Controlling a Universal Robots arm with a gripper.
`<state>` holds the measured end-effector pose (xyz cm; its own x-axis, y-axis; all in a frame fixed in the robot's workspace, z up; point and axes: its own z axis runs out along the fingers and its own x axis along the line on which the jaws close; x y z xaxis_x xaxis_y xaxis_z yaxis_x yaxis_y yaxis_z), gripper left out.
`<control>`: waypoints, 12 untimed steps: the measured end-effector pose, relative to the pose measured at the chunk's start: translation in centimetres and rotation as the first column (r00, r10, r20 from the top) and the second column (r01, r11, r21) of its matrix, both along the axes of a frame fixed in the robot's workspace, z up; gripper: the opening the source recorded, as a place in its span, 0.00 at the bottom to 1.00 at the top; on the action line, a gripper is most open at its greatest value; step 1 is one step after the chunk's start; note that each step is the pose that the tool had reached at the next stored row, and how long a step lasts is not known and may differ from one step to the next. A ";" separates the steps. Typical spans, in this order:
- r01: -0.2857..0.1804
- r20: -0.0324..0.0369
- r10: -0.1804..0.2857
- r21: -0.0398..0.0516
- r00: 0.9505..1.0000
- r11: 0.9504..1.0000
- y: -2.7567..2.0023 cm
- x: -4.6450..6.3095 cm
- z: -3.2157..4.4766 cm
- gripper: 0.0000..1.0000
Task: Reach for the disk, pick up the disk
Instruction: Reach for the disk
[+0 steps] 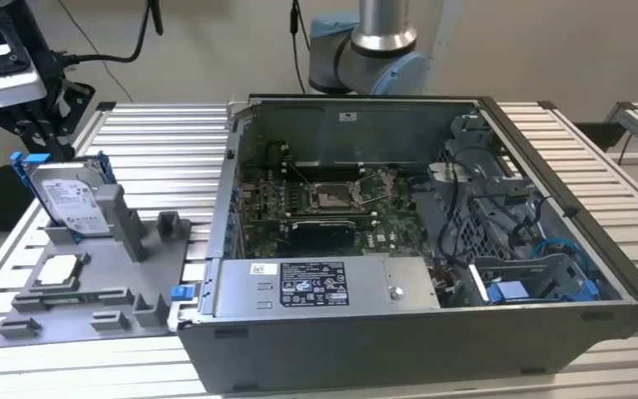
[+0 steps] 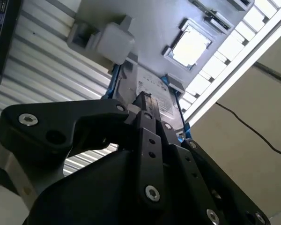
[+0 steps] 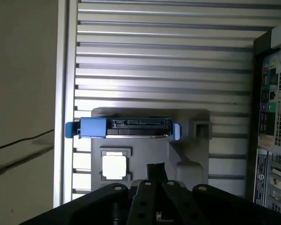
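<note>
Hanging at the exterior view's left end of the table, the black gripper (image 1: 44,137) is pointed straight down. In the second wrist view its fingers appear drawn together, and nothing is held between them. Directly beneath it, close but not seen to be touched, stands the disk (image 1: 70,195), a flat rectangular silver hard drive with a white label and a bright blue plastic frame. The disk is set on edge, upright, in a grey plastic fixture (image 1: 142,274), so that its narrow upper edge is presented to the gripper. In the first wrist view that edge (image 3: 131,126) is shown as a long thin strip with blue at both ends, and the fingertip is judged to lie slightly off it, toward the small square silver chip (image 1: 57,271) seated flat in the same fixture. Beyond, on the slatted aluminium table (image 1: 164,125), an open grey computer case (image 1: 408,332) is placed, and behind it the arm's blue-grey joint (image 1: 369,50) is seen.
</note>
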<state>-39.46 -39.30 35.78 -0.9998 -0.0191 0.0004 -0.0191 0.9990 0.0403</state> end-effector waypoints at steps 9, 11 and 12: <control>0.000 0.000 0.000 0.000 1.000 1.000 3.00 -2.0 -0.12 0.00; 0.000 0.000 0.000 0.000 1.000 1.000 3.06 -2.9 -0.15 0.00; 0.000 0.000 0.000 0.000 1.000 1.000 3.08 -3.3 -0.15 0.00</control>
